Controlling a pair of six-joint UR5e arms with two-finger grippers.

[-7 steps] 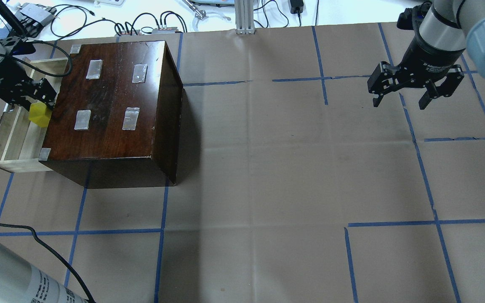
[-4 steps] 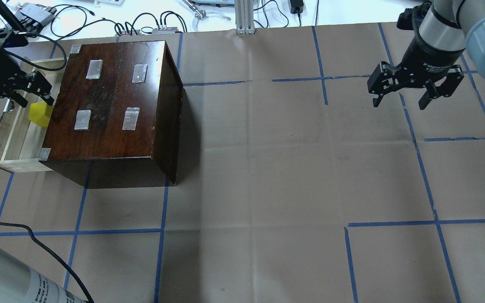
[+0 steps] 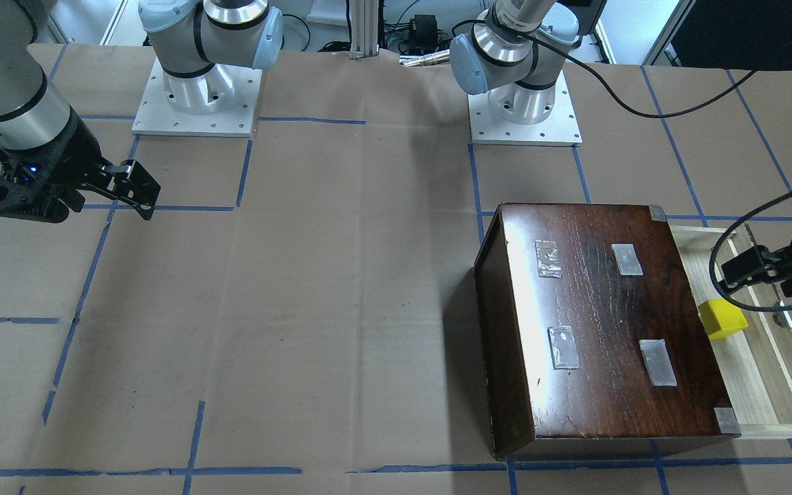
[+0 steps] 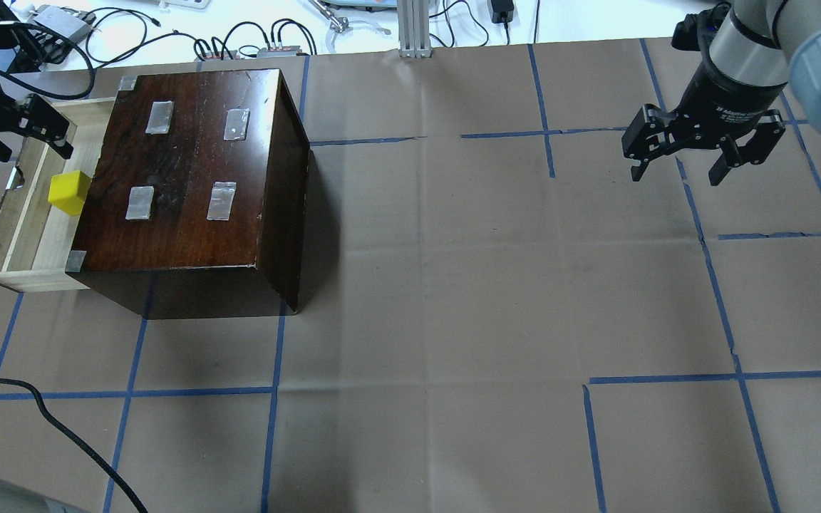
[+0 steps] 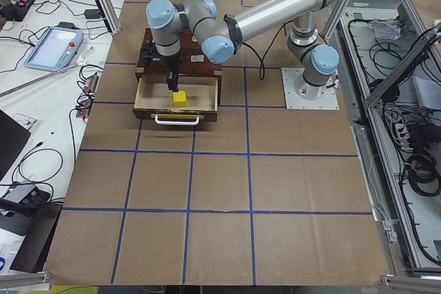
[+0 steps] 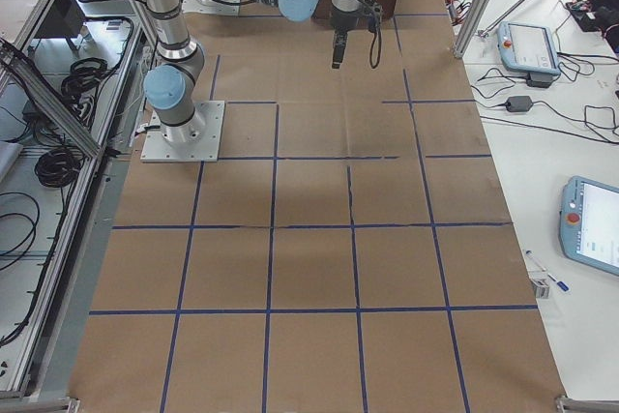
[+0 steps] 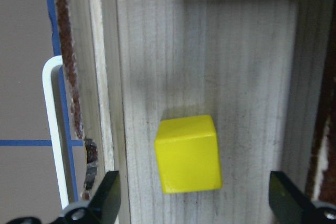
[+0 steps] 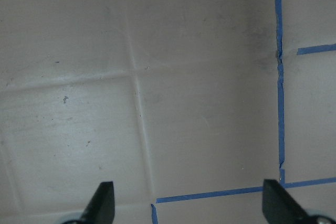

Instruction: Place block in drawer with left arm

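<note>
The yellow block (image 4: 70, 192) lies free on the floor of the open pale-wood drawer (image 4: 31, 239), close to the dark wooden box (image 4: 189, 171). My left gripper (image 4: 31, 148) is open and empty. It hangs high above the drawer's middle, clear of the block. In the left wrist view the block (image 7: 188, 153) sits on the drawer floor (image 7: 252, 51) between my spread fingertips (image 7: 107, 199), with nothing touching it. It also shows in the front view (image 3: 722, 320) and the exterior left view (image 5: 180, 98). My right gripper (image 4: 676, 174) is open and empty over bare paper at the far right.
The box (image 3: 609, 323) stands at the table's left with the drawer pulled out leftward, its white handle (image 7: 52, 129) on the outside. Cables and small devices (image 4: 239, 39) and an aluminium post (image 4: 414, 28) lie beyond the far edge. A black cable (image 4: 61, 427) trails at front left.
My left gripper opened off the block and rose. The block stayed in the drawer. The right arm has not moved.
</note>
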